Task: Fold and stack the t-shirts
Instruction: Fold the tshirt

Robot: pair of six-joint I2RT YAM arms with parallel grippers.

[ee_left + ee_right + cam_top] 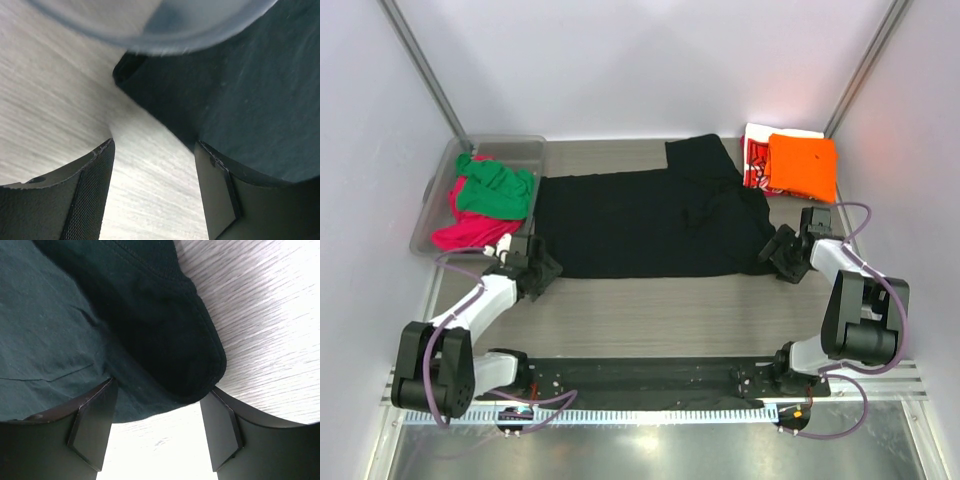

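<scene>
A black t-shirt (pixel 640 220) lies spread on the table, one sleeve toward the back. My left gripper (pixel 542 268) is open at its near left corner; in the left wrist view the shirt's edge (pixel 240 90) lies just past the open fingers. My right gripper (pixel 780 255) is open at the shirt's near right corner; the right wrist view shows a folded hem (pixel 165 340) between the fingers, not gripped. An orange shirt (pixel 802 166) lies folded on a red-and-white printed one (pixel 754 160) at the back right. Green (pixel 492 190) and magenta (pixel 468 230) shirts sit in the bin.
A clear plastic bin (pixel 445 185) stands at the back left, its rim showing in the left wrist view (pixel 165 30). White walls close in the table on three sides. A black rail (pixel 640 378) runs along the near edge.
</scene>
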